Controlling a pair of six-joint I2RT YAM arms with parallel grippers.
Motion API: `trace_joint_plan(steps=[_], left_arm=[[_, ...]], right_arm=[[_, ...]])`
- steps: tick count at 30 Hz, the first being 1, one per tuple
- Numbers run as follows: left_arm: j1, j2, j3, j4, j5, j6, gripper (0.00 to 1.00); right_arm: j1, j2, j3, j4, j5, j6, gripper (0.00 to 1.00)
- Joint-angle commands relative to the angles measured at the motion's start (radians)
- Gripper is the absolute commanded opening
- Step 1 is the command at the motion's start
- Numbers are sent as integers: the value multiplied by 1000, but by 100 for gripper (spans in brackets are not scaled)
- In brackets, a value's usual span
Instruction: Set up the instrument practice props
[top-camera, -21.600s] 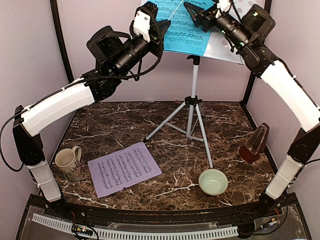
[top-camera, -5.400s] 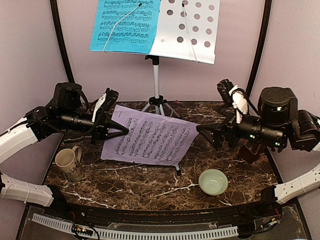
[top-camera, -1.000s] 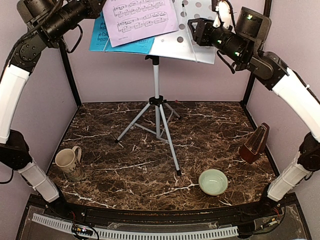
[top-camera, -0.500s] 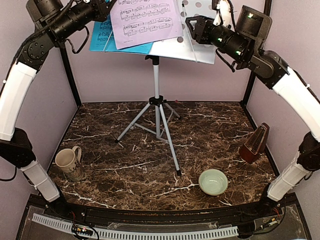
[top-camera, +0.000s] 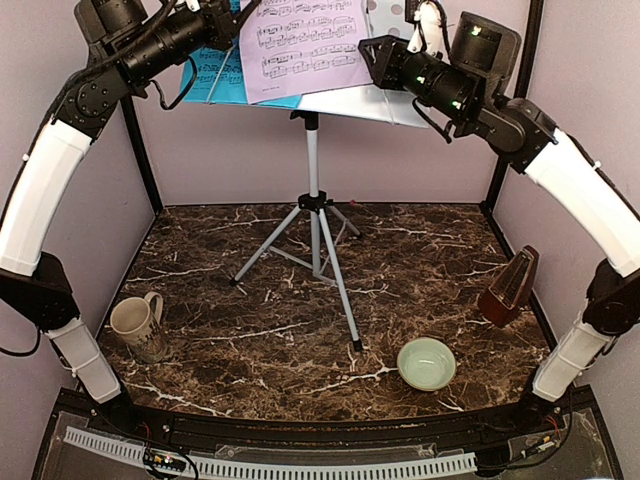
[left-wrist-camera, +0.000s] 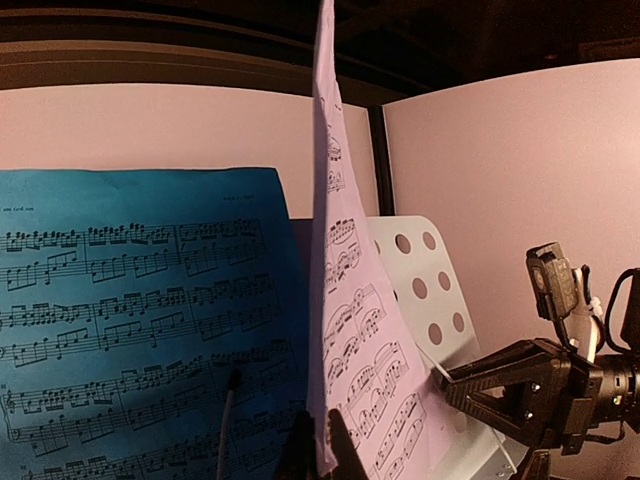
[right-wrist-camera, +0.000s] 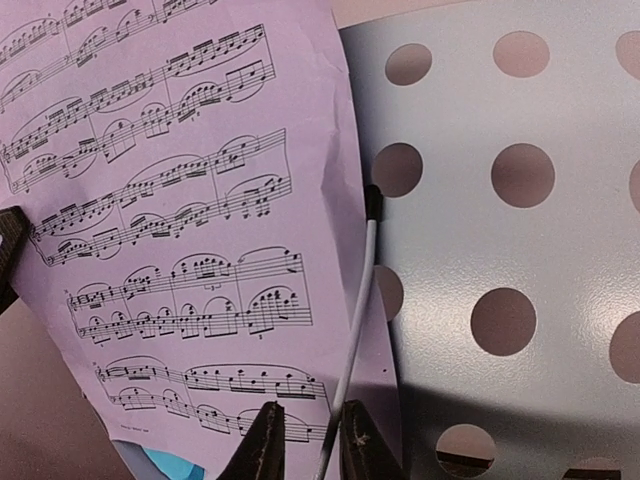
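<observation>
Overhead view with both wrist views. At the left of the dark marbled table (top-camera: 230, 350) stands a beige mug (top-camera: 133, 325). Above it the left arm reaches up, and the left gripper (top-camera: 232, 12) is pinched onto the left edge of the lilac music sheet (top-camera: 305, 50), as its wrist view shows. The blue music sheet (top-camera: 215, 75) lies on the left half of the perforated desk (right-wrist-camera: 580, 250). The lilac sheet overlaps its right part and the first holes. The tripod music stand (top-camera: 312, 160) stands at mid-table towards the rear. The right gripper (right-wrist-camera: 312, 445) meets the lilac sheet's right edge, its fingertips narrowly apart on either side of the desk's retaining wire (right-wrist-camera: 358, 300). They do not clamp it yet. A pale green bowl (top-camera: 426, 363) sits near right, and the pyramid metronome (top-camera: 512, 285) stands upright by the right wall.
</observation>
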Motion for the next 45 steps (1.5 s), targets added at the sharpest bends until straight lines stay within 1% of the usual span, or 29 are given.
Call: trace_joint_plan(steps=[1,4,8,11,15,20,27,30,34,41,42,45], left_arm=[[4,-18,27,38,30,-21,0],[4,-19,28,43,37,-25,0],[4,-14,27,38,27,-23,0],[5,-11,28,37,15,-22,0],[5,-8,28,40,-18,-22,0],[4,-13,28,50,-76,-30,0],[4,-17,26,62,-153,-39,0],[3,-25,21,64,-208,-49,0],[3,-20,27,71,-208,-46,0],[2,-31,18,79,-254,-46,0],[2,-34,18,82,-249,-45,0],[2,-23,29,78,-167,-43,0]], right_arm=[[1,5,19,50,-4,8,17],[3,-3,9,59,7,5,9],[8,-14,-48,116,10,-5,3],[12,-70,-107,176,17,-17,0],[16,-96,-168,251,13,-28,0],[22,-109,-206,311,35,-30,0],[31,-112,-226,360,66,-50,0],[37,-115,-237,380,85,-64,0],[43,-118,-258,413,89,-86,0],[45,-137,-307,479,114,-88,0],[45,-139,-311,488,114,-93,0],[47,-135,-314,498,77,-121,0]])
